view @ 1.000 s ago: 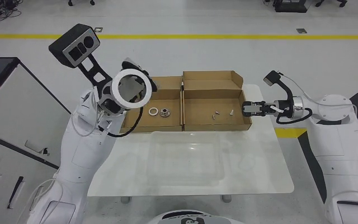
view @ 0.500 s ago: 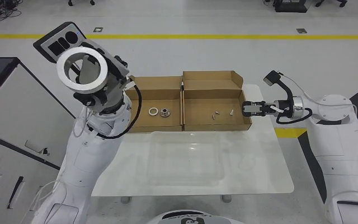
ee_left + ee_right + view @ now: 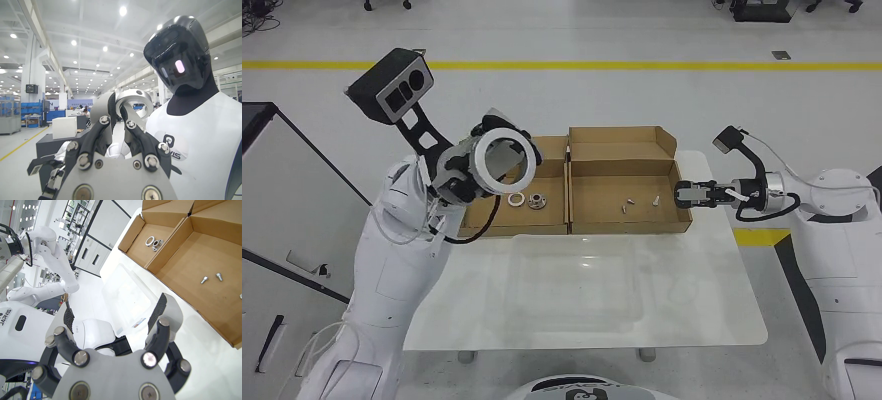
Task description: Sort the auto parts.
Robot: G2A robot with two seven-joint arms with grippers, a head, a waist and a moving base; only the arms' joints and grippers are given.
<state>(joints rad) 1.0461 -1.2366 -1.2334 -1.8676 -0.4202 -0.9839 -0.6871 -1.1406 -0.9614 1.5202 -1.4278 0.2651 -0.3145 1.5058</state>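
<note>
My left gripper (image 3: 118,106) is shut on a large silver metal ring (image 3: 149,106), held high in the air with one finger through its hole. From above, the ring (image 3: 505,132) hangs over the far-left corner of the left cardboard box (image 3: 517,231). That box holds a small ring (image 3: 514,198) and a flanged part (image 3: 536,200). Three bolts (image 3: 625,207) lie in the right cardboard box (image 3: 627,228). My right gripper (image 3: 682,193) is open and holds nothing, level with the right box's outer wall.
A clear plastic tray (image 3: 577,285) sits on the white table in front of the boxes. In the right wrist view the tray (image 3: 130,294) lies beyond the gripper (image 3: 113,308), with the bolts (image 3: 204,279) in the box beside it.
The left arm swung the ring up and out to the left, then brought it back over the left box. The right arm has not moved.
</note>
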